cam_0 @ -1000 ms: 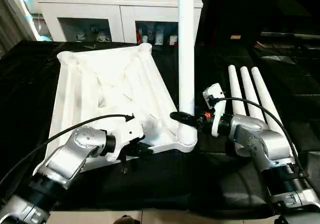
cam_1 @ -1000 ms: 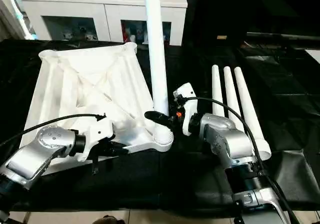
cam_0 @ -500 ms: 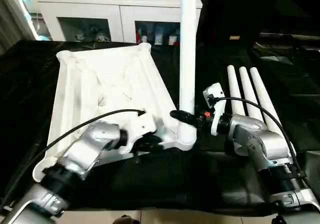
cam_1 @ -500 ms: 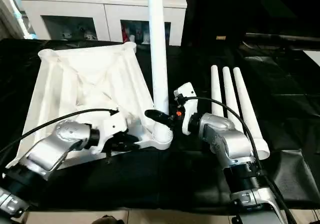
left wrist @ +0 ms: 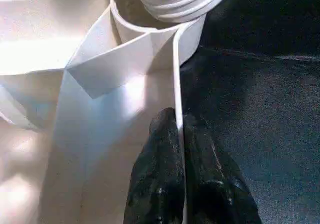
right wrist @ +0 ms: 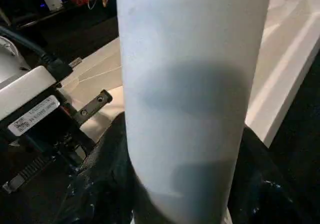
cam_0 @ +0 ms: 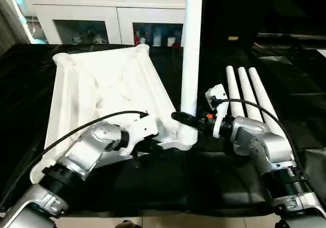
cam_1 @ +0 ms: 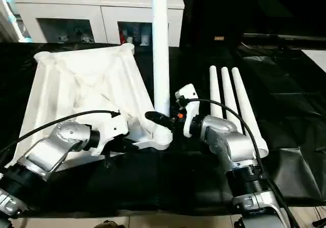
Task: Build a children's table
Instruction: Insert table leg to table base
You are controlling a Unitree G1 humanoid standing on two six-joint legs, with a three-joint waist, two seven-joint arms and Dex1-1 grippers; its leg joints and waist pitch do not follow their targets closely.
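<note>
A: Head views? Where is the table?
B: Tabletop point(cam_0: 107, 85) lies upside down on the black cloth point(cam_0: 168, 182). One leg point(cam_0: 191, 44) is held over the near corner socket point(cam_0: 186, 136); three legs point(cam_0: 247, 93) lie beside it.
A: Wrists?
B: Left gripper point(left wrist: 179, 134) pinches the tabletop's rim. Right gripper point(cam_0: 179, 117) clamps the upright leg.

The white table top point(cam_0: 107, 93) lies upside down on the black table point(cam_0: 163, 187) — ribs up. One leg point(cam_0: 191, 49) is held straight up just above its near corner hole. Three more legs point(cam_0: 248, 98) lie side by side near the right edge.
</note>
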